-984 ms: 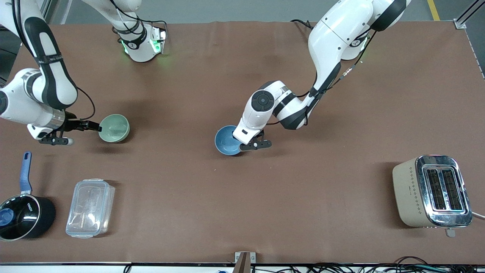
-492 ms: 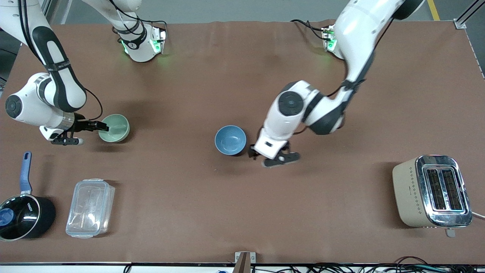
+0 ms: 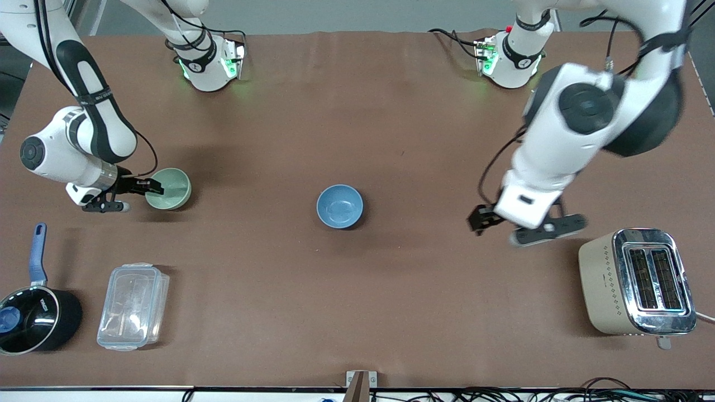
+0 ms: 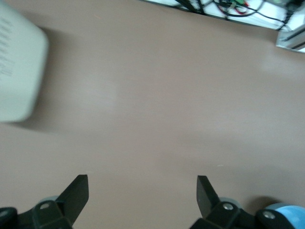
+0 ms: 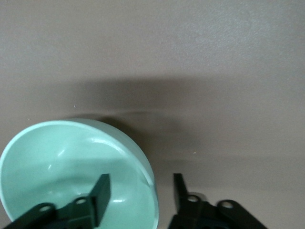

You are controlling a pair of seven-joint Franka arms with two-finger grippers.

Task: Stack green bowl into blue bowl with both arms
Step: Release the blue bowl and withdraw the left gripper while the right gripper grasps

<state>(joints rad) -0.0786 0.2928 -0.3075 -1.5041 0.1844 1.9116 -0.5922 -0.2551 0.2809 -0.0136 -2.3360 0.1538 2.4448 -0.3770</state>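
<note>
Right end effector [image 3: 144,191] straddles the green bowl's [image 3: 169,188] rim, not yet clenched; we should pinch squarely. Left end effector [image 3: 516,227], released, is still moving up near the toaster [image 3: 637,282].

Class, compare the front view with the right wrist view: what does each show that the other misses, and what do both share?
Only the front view shows the small sky-blue bowl standing alone mid-table, the beige toaster, the clear plastic lidded box, the black saucepan with a blue handle, and the left pincer open above the brown table beside the toaster.

Only the right wrist view shows one finger inside the bowl and the other outside its wall.

Both show the pale mint-green glossy bowl and the right pincer straddling its rim.
</note>
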